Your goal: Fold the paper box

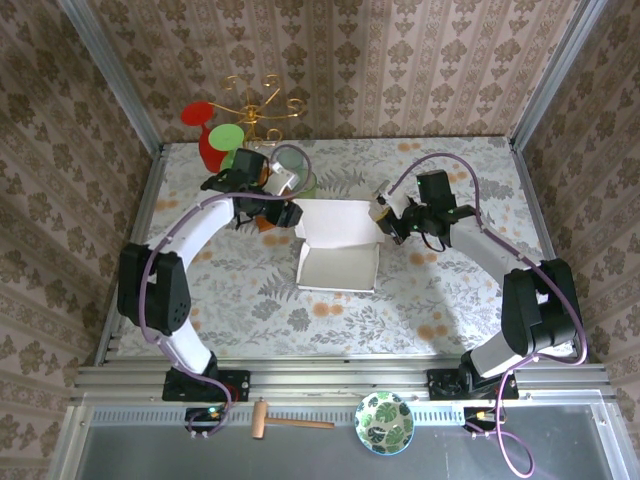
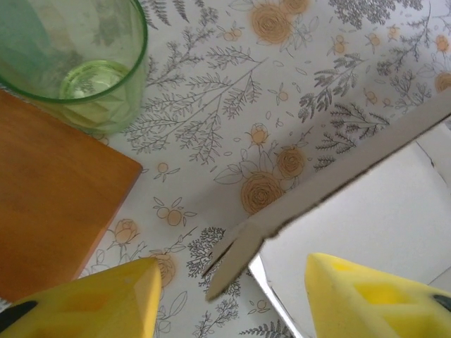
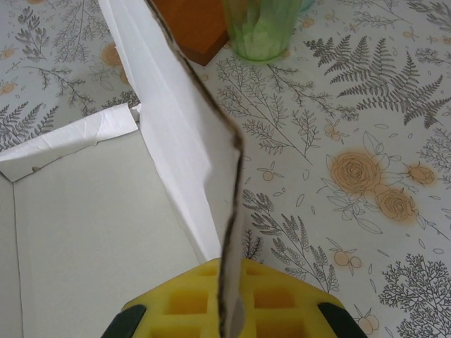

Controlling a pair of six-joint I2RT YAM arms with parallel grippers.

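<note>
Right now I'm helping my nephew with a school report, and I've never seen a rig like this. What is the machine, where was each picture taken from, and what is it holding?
It is a pair of robots: a left arm and a right arm, bolted at the near edge of a flowered table, each ending in two yellow fingers. One picture looks down from above; the other two come from cameras on the wrists. On the table lies a half-folded paper box, with a green glass and a wooden block nearby. The right arm's fingers are shut on one raised wall of the box. The left arm's fingers stand open on either side of another flap's edge, not gripping it.
</note>
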